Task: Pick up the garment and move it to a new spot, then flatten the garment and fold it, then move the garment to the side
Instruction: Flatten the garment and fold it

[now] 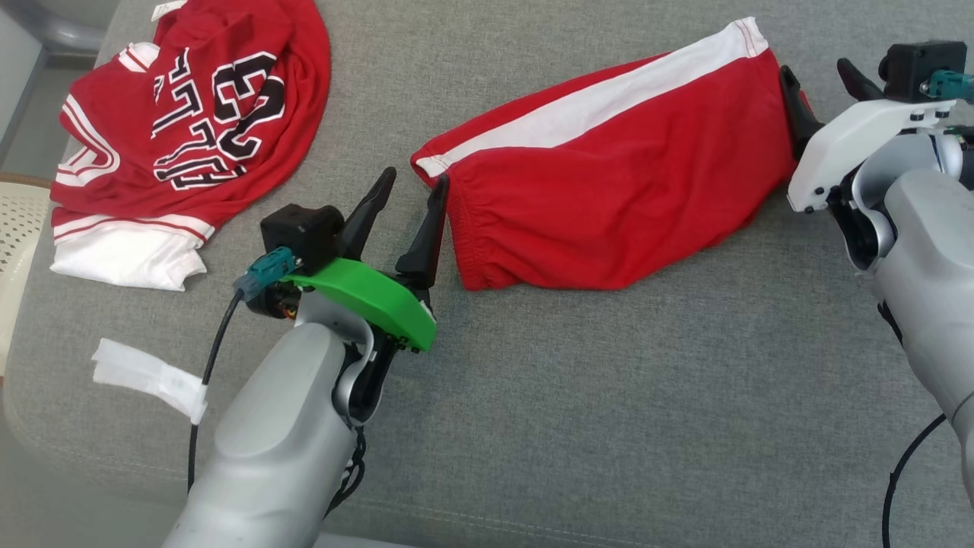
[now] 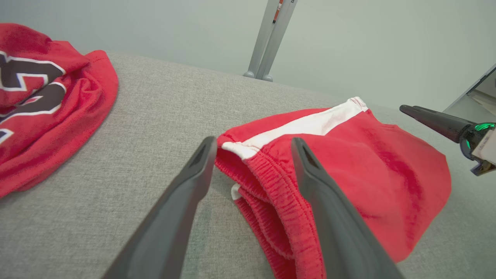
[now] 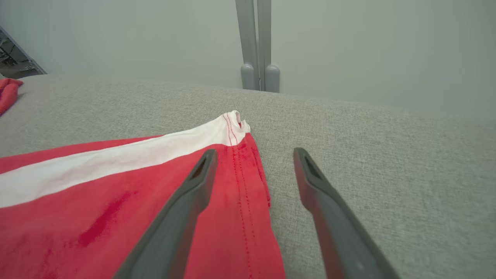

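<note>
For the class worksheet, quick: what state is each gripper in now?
Left gripper: open, astride waistband of the red shorts, gripping nothing.
Right gripper: open, at the shorts' hem, gripping nothing.

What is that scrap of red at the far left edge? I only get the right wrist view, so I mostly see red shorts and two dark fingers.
Observer: Most likely a second garment, a red jersey with big black-and-white markings, lying crumpled on the same grey cushion.
Operator: And what is at the other end of the shorts?
Observer: The left gripper stands open at the gathered waistband of the shorts.
Operator: Is anything else lying about?
Observer: A white folded strip lies near the cushion's front left corner.
</note>
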`<state>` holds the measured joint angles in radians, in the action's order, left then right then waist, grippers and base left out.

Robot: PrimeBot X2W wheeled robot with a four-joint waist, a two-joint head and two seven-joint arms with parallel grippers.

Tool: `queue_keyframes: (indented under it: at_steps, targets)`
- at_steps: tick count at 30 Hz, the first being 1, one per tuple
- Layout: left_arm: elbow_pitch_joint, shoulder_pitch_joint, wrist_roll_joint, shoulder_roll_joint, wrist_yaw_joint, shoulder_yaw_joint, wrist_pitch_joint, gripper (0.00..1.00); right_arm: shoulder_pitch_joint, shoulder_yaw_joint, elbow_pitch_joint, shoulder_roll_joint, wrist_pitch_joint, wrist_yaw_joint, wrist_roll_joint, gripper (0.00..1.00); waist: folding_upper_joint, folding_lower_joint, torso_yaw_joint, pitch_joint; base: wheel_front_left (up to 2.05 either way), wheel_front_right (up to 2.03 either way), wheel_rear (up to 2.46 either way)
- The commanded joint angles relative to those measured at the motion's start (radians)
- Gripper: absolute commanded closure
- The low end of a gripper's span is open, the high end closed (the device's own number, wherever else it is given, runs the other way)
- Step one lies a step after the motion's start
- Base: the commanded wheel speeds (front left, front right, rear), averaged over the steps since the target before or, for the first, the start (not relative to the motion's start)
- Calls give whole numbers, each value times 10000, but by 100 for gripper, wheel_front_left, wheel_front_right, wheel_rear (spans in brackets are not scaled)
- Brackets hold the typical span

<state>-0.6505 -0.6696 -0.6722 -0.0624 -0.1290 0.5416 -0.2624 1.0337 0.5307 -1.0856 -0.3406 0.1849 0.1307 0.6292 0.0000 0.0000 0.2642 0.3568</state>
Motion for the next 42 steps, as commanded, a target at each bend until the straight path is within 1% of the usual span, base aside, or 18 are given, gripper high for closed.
queue_keyframes:
  at_steps: [1, 7, 14, 18, 20, 21, 22, 23, 26, 33, 42]
  targets:
    - [167, 292, 222, -160, -27, -221, -31, 0, -180, 90, -9, -35, -56, 0, 187, 0, 0, 0, -38, -223, 0, 0, 0]
    - [1513, 1488, 1340, -236, 40, -1594, -21, 0, -455, 435, -234, -200, -304, 0, 609, 0, 0, 0, 266, -272, 0, 0, 0]
    - [3166, 2914, 2771, -28, 134, -3245, -19, 0, -387, 530, -842, -307, -518, 0, 926, 0, 0, 0, 712, -82, 0, 0, 0]
    - [3635, 3431, 3166, 57, 80, -3787, -19, 0, -301, 520, -1252, -375, -539, 0, 1016, 0, 0, 0, 925, 29, 0, 0, 0]
    - [3733, 3582, 3305, 95, 58, -3924, -21, 0, -317, 554, -1363, -306, -623, 0, 1078, 0, 0, 0, 991, 64, 0, 0, 0]
    - [3774, 3630, 3369, 106, 58, -3960, -21, 0, -337, 578, -1380, -252, -677, 0, 1113, 13, 0, 0, 1004, 77, 0, 0, 0]
    - [3818, 3677, 3421, 109, 48, -3994, -21, 0, -363, 604, -1357, -203, -731, 2, 1168, 53, 0, 0, 1009, 94, 0, 0, 0]
    - [3845, 3720, 3436, 111, 38, -4016, -21, 0, -386, 625, -1321, -172, -768, 2, 1219, 100, 0, 0, 1004, 101, 0, 0, 0]
    - [3935, 3822, 3316, 115, 19, -4011, -19, 0, -456, 686, -1238, -123, -759, 2, 1392, 100, 0, 0, 910, 47, 0, 0, 0]
    - [3907, 4015, 3493, 111, 12, -4164, -20, 0, -1041, 665, -704, -244, -42, -1, 1956, 100, 0, 0, 417, -453, 0, 0, 0]
    - [3844, 4634, 4086, 105, -2, -4702, -21, 0, -2771, 509, 329, -881, 597, -3, 2967, 100, 0, 0, -781, -1334, 0, 0, 0]
